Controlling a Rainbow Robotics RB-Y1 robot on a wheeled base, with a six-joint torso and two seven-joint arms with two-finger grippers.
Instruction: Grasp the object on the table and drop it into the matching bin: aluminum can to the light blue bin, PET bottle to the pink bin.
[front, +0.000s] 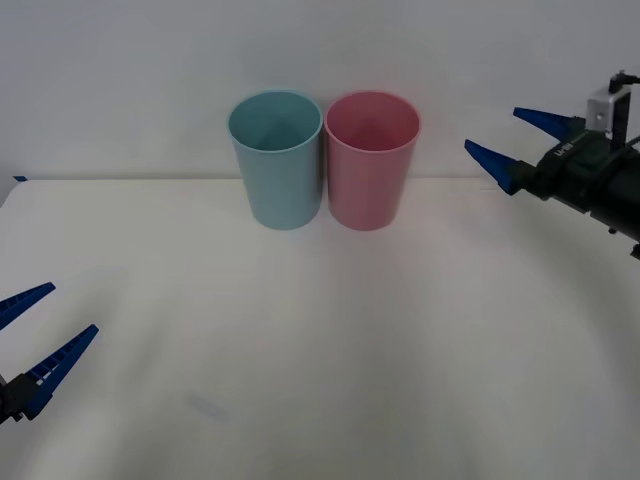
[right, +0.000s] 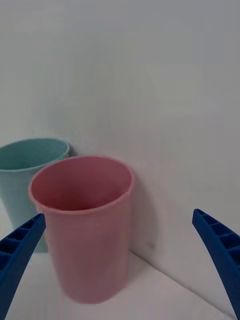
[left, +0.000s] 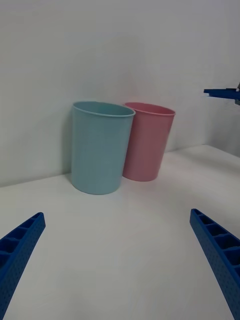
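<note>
The light blue bin (front: 277, 160) and the pink bin (front: 371, 160) stand upright, side by side and touching, at the back of the white table (front: 330, 340). The object, the aluminum can, is out of view; no PET bottle shows. My right gripper (front: 491, 128) hangs open and empty above the table, to the right of the pink bin (right: 85, 235) and near its rim height, pointing at it. My left gripper (front: 72, 308) is open and empty high above the table's front left, facing the light blue bin (left: 100, 150) from well back.
A plain white wall rises just behind the bins. The white tabletop stretches bare between my left gripper and the bins. A small blue mark (front: 18, 178) sits at the table's far left edge.
</note>
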